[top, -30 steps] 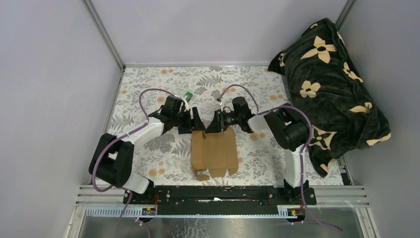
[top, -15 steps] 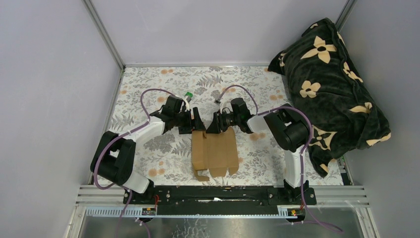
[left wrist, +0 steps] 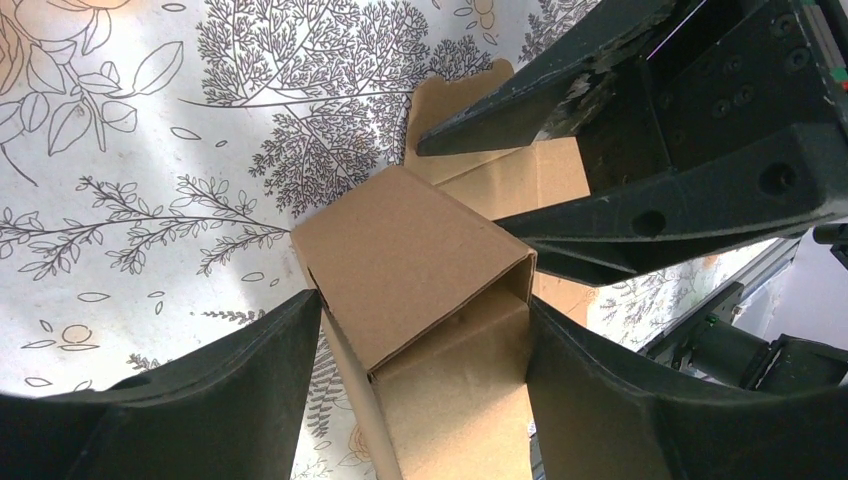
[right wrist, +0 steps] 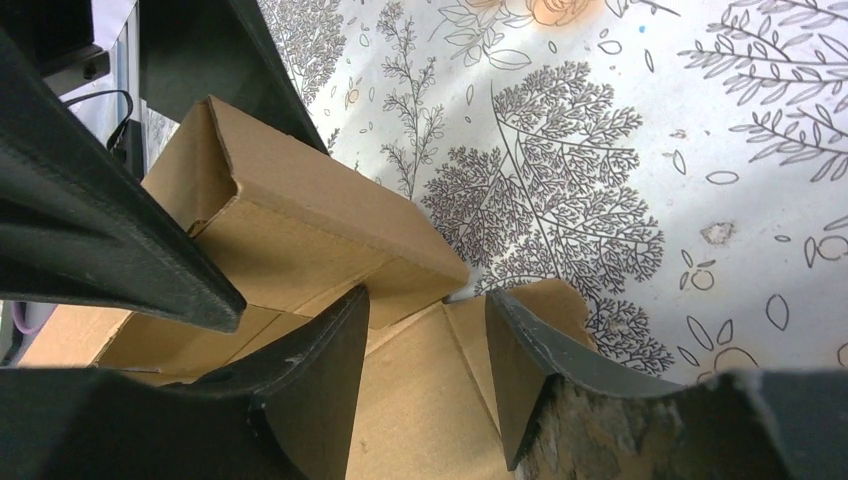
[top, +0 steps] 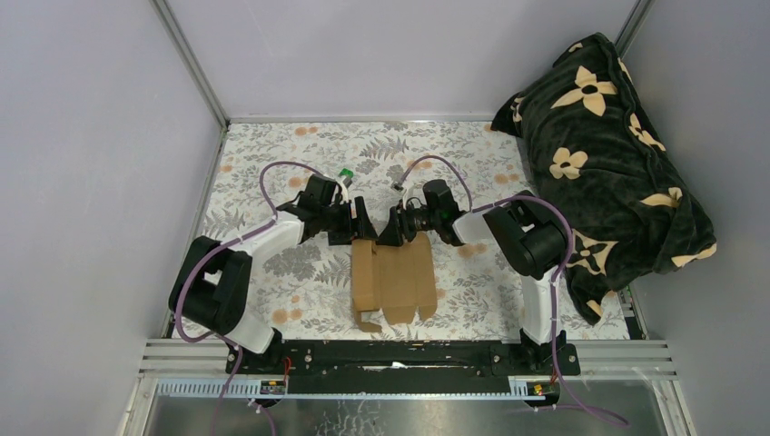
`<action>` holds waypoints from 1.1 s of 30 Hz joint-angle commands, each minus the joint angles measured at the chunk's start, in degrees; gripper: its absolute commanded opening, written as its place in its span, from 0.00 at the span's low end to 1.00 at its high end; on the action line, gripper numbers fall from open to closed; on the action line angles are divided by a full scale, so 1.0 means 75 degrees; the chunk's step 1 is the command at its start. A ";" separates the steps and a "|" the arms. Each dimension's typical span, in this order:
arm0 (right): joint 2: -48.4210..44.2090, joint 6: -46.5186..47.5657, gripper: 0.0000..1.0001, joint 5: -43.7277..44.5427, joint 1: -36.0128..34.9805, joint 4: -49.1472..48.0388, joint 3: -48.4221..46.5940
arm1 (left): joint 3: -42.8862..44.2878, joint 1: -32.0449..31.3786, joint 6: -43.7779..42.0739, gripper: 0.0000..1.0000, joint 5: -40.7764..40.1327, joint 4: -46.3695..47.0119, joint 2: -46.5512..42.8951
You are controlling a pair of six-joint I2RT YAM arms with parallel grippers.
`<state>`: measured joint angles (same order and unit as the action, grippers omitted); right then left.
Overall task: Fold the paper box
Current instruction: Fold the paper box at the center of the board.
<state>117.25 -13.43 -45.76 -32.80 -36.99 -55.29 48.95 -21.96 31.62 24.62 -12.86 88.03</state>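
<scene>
The paper box (top: 392,282) is brown cardboard lying on the floral cloth between my two arms, with its far left end folded up into a hollow sleeve (left wrist: 410,250). My left gripper (left wrist: 420,300) straddles that sleeve, a finger against each side wall, shut on it. My right gripper (right wrist: 425,295) faces it from the right, over the flat panel (right wrist: 420,400) beside the sleeve. Its jaws stand apart with only flat cardboard showing in the gap. In the top view both grippers (top: 360,222) (top: 397,227) meet at the box's far edge.
A black blanket (top: 608,145) with cream flowers is heaped at the right side. A small green object (top: 346,173) lies behind the left wrist. Grey walls close in the left, back and right; a metal rail (top: 409,359) runs along the near edge.
The right gripper's jaws have spread wider. Both arms and the box have barely shifted.
</scene>
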 commanded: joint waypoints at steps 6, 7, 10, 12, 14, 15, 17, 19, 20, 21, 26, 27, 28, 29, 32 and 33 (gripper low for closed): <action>-0.0527 0.0555 0.56 -0.0360 -0.0306 -0.0700 -0.0356 | 0.0222 0.0027 -0.0311 0.77 0.0096 0.0105 0.0224; -0.0513 0.0589 0.56 -0.0402 -0.0316 -0.0721 -0.0387 | 0.0219 0.0038 -0.0328 0.77 0.0101 0.0106 0.0227; -0.0444 0.0672 0.57 -0.0453 -0.0340 -0.0771 -0.0475 | 0.0220 0.0057 -0.0364 0.77 0.0129 0.0103 0.0269; -0.0423 0.0677 0.58 -0.0467 -0.0341 -0.0927 -0.0469 | 0.0258 0.0057 -0.0391 0.77 0.0156 0.0090 0.0310; -0.0409 0.0653 0.59 -0.0509 -0.0349 -0.1116 -0.0424 | 0.0279 0.0066 -0.0406 0.77 0.0179 0.0094 0.0344; -0.0395 0.0641 0.59 -0.0560 -0.0354 -0.1179 -0.0428 | 0.0292 0.0060 -0.0421 0.77 0.0195 0.0097 0.0362; -0.0340 0.0620 0.59 -0.0578 -0.0378 -0.1266 -0.0458 | 0.0316 0.0056 -0.0444 0.77 0.0208 0.0094 0.0421; -0.0241 0.0636 0.60 -0.0626 -0.0416 -0.1236 -0.0586 | 0.0329 0.0056 -0.0453 0.76 0.0239 0.0094 0.0456; -0.0201 0.0642 0.59 -0.0648 -0.0437 -0.1216 -0.0640 | 0.0329 0.0059 -0.0465 0.76 0.0236 0.0087 0.0467; -0.0165 0.0644 0.59 -0.0681 -0.0450 -0.1215 -0.0677 | 0.0330 0.0057 -0.0473 0.76 0.0238 0.0097 0.0471; 0.0039 0.0293 0.50 -0.0928 -0.0497 -0.1709 -0.0694 | 0.0358 0.0056 -0.0500 0.76 0.0258 0.0084 0.0506; 0.0080 0.0171 0.48 -0.0996 -0.0507 -0.1858 -0.0691 | 0.0363 0.0062 -0.0517 0.76 0.0262 0.0079 0.0509; 0.0152 0.0060 0.47 -0.1070 -0.0509 -0.2010 -0.0691 | 0.0373 0.0069 -0.0529 0.76 0.0269 0.0084 0.0519; 0.0219 -0.0073 0.46 -0.1185 -0.0518 -0.2183 -0.0691 | 0.0387 0.0068 -0.0541 0.76 0.0280 0.0071 0.0515; 0.0365 -0.0235 0.46 -0.1382 -0.0571 -0.2375 -0.0744 | 0.0396 0.0091 -0.0566 0.76 0.0306 0.0060 0.0533; 0.0404 -0.0214 0.48 -0.1416 -0.0597 -0.2293 -0.0793 | 0.0405 0.0091 -0.0576 0.76 0.0321 0.0052 0.0534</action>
<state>119.48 -12.08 -50.89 -34.68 -47.05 -57.91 50.04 -21.02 28.12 25.50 -14.06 90.91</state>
